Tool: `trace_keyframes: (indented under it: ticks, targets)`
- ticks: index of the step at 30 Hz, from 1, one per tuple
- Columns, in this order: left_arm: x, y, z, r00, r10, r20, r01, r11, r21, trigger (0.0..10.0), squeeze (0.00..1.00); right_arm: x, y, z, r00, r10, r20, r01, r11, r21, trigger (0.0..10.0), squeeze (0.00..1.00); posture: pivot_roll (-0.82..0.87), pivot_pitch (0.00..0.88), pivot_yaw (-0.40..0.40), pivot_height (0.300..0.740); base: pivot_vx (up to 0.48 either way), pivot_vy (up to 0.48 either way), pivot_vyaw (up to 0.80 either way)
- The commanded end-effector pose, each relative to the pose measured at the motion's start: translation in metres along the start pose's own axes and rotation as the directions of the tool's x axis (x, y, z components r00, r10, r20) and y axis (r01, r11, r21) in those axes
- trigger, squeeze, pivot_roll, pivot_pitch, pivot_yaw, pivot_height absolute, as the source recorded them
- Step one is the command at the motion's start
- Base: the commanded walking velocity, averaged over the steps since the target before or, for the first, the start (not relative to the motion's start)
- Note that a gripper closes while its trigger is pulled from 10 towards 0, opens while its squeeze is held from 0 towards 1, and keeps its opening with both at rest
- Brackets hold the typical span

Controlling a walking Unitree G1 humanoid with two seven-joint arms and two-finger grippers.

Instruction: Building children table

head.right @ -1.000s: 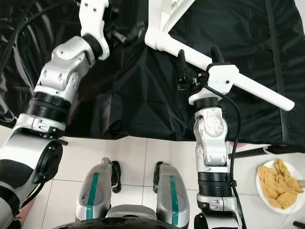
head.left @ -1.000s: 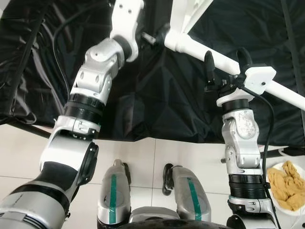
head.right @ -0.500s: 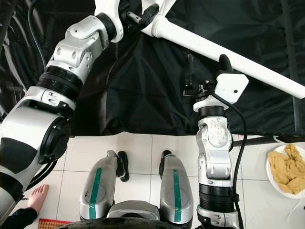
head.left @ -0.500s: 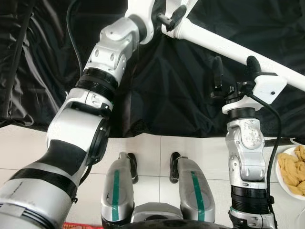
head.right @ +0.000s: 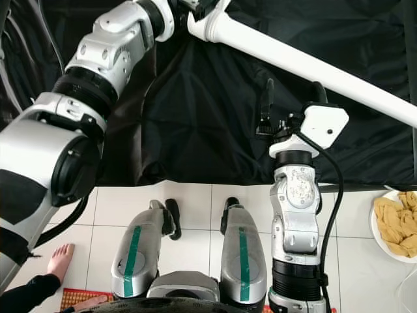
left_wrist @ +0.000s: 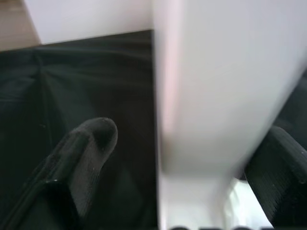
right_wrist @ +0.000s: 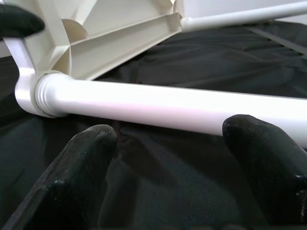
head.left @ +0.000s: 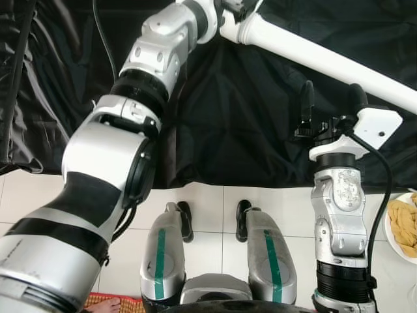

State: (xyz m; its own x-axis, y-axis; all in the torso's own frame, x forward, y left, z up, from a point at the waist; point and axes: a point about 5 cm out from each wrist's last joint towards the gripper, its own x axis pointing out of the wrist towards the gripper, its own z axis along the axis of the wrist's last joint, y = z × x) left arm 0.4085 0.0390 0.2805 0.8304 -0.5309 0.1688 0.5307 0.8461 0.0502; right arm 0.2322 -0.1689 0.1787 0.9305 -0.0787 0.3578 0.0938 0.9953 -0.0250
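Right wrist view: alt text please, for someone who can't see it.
A white table leg runs across above black cloth, screwed into the ribbed underside of a tabletop. The right end effector is open just below the leg, not touching it.

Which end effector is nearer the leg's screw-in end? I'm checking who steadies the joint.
Left. The left end effector is at the table leg's threaded end; the right end effector hovers open below mid-leg.

black sheet (head.left: pixel 247 124), plate (head.right: pixel 381 229), bare foot (head.right: pixel 60 259)
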Motion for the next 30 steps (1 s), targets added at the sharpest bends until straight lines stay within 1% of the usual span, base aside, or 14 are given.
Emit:
trace_keyframes:
  ticks: [1,2,3,6,9,11,12,14,19,20,21,22,25,30]
  targets:
    - [0.000,0.005,-0.003,0.999,0.047,-0.008,-0.047,0.999,-0.014,10.0,0.00,-0.004,0.000,-0.002,1.000,-0.006,-0.021,0.006,1.000,0.003,10.0,0.00,-0.15,0.264,0.140,0.740,0.000,0.000,0.00]
    - [0.001,0.005,0.003,0.998,0.067,0.004,-0.067,0.998,-0.018,10.0,0.00,-0.004,0.000,-0.002,1.000,-0.010,-0.023,0.010,1.000,0.003,10.0,0.00,-0.15,0.269,0.144,0.740,0.000,0.000,0.00]
    - [0.001,0.005,0.003,0.998,0.067,0.004,-0.067,0.998,-0.018,10.0,0.00,-0.004,0.000,-0.002,1.000,-0.010,-0.023,0.010,1.000,0.003,10.0,0.00,-0.15,0.269,0.144,0.740,0.000,0.000,0.00]
    - [0.007,0.007,0.021,0.991,0.127,0.043,-0.126,0.991,-0.043,10.0,0.00,-0.005,0.000,-0.002,0.999,-0.024,-0.030,0.024,1.000,0.003,10.0,0.00,-0.14,0.281,0.150,0.740,0.000,0.000,0.00]
    - [0.008,0.008,0.028,0.988,0.145,0.059,-0.143,0.989,-0.041,10.0,0.00,-0.005,0.000,-0.002,0.999,-0.026,-0.031,0.026,1.000,0.003,10.0,0.00,-0.14,0.284,0.151,0.740,0.000,0.000,0.00]
    - [0.010,0.008,0.038,0.982,0.168,0.084,-0.165,0.985,-0.041,10.0,0.00,-0.005,0.001,-0.002,0.999,-0.030,-0.034,0.030,1.000,0.004,10.0,0.00,-0.14,0.290,0.155,0.740,0.000,0.000,0.00]
    - [0.010,0.008,0.038,0.982,0.168,0.084,-0.165,0.985,-0.041,10.0,0.00,-0.005,0.001,-0.002,0.999,-0.030,-0.034,0.030,1.000,0.004,10.0,0.00,-0.14,0.290,0.155,0.740,0.000,0.000,0.00]
    - [0.012,0.007,0.047,0.978,0.181,0.106,-0.177,0.983,-0.047,10.0,0.00,-0.005,0.002,-0.002,0.999,-0.035,-0.039,0.035,0.999,0.006,10.0,0.00,-0.13,0.296,0.159,0.740,0.000,0.000,0.00]
    - [0.013,0.005,0.052,0.972,0.199,0.122,-0.195,0.980,-0.039,9.8,0.00,-0.005,0.002,-0.004,0.998,-0.043,-0.048,0.043,0.999,0.007,10.0,0.00,-0.12,0.302,0.159,0.740,0.000,0.000,0.00]
    - [0.013,0.004,0.051,0.973,0.196,0.124,-0.193,0.980,-0.040,3.3,0.00,-0.005,0.002,-0.004,0.998,-0.044,-0.049,0.044,0.999,0.008,10.0,0.00,-0.12,0.304,0.159,0.740,0.000,0.000,0.00]
    - [0.013,0.004,0.051,0.973,0.196,0.124,-0.193,0.980,-0.040,3.3,0.00,-0.005,0.002,-0.004,0.998,-0.044,-0.049,0.044,0.999,0.008,10.0,0.00,-0.12,0.304,0.159,0.740,0.000,0.000,0.00]
    - [0.013,0.003,0.050,0.972,0.199,0.123,-0.196,0.980,-0.031,0.0,0.00,-0.004,0.002,-0.005,0.998,-0.044,-0.050,0.045,0.999,0.008,10.0,0.00,-0.11,0.305,0.158,0.740,0.000,0.000,0.00]
    - [0.012,0.005,0.048,0.969,0.214,0.122,-0.210,0.976,-0.050,0.0,0.00,-0.004,0.003,-0.005,0.998,-0.044,-0.053,0.045,0.999,0.010,10.0,0.00,-0.10,0.305,0.158,0.740,0.000,0.000,0.00]
    - [0.007,0.012,0.042,0.960,0.259,0.107,-0.259,0.966,-0.011,0.0,0.00,-0.003,0.005,-0.006,0.997,-0.042,-0.057,0.043,0.999,0.015,10.0,0.00,-0.08,0.307,0.157,0.740,0.000,0.000,0.00]
